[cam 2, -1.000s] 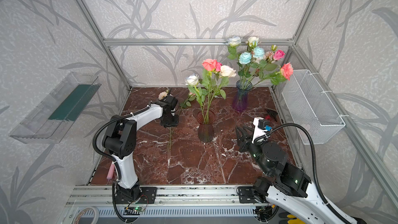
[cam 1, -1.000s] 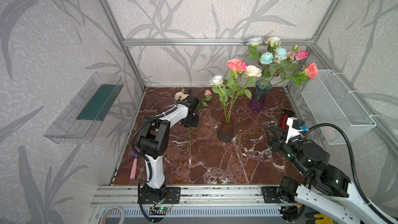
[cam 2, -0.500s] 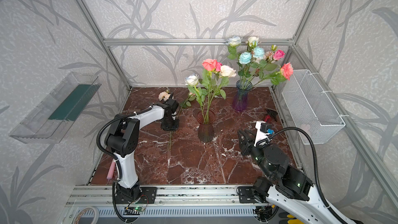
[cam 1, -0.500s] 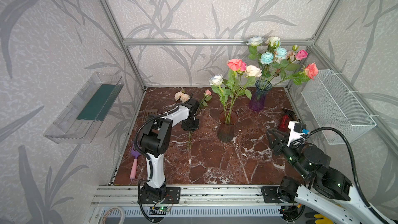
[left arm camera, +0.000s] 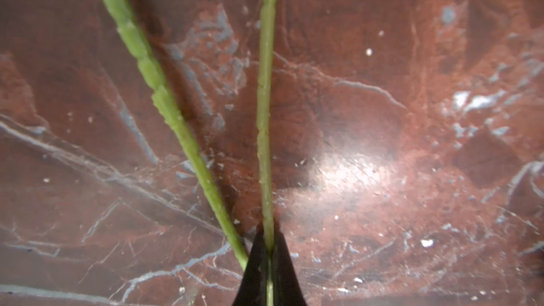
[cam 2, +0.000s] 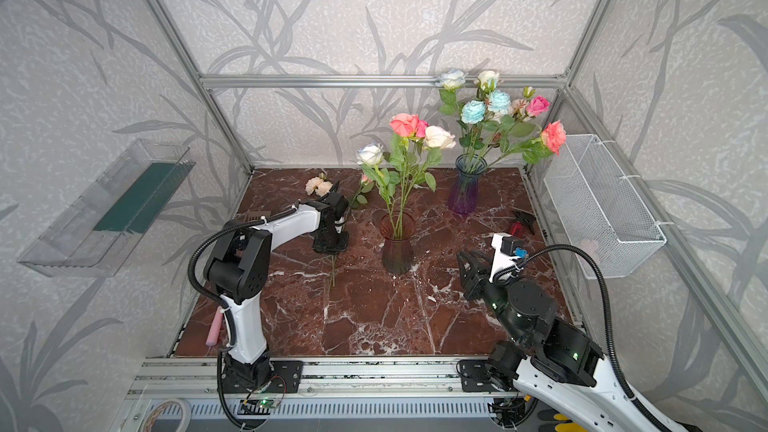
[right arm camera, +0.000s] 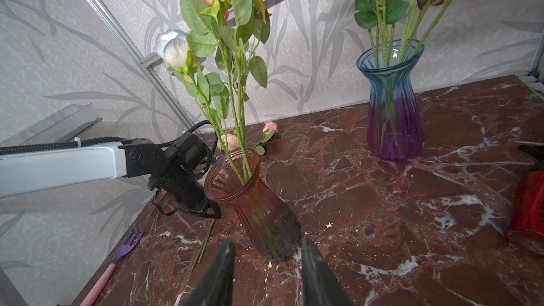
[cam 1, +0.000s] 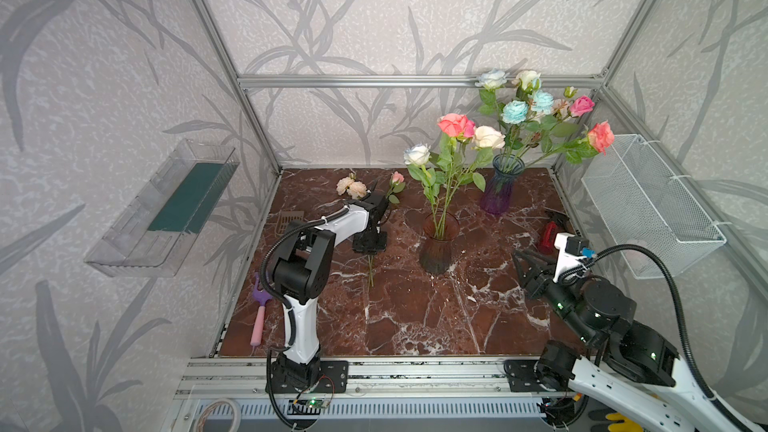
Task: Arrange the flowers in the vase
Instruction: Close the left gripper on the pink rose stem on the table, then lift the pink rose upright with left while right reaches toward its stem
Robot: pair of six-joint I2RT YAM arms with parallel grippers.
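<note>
Here the left gripper (left arm camera: pixel 269 247) pinches one flower stem (left arm camera: pixel 264 98) squarely between its tips.

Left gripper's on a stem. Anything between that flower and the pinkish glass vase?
Nothing visible stands between the left gripper and the pinkish ribbed glass vase. A second loose green stem lies close beside the gripped green stem, and four leafy roses already occupy the vase mouth.

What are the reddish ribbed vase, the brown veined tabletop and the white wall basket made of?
Reddish ribbed vase: probably tinted glass. Its wall is see-through and glossy, though clear plastic is possible.
Brown veined tabletop: polished marble or a marble-print sheet, with white veins and bright glare.
White wall basket: fine wire mesh, apparently white-coated metal.
</note>
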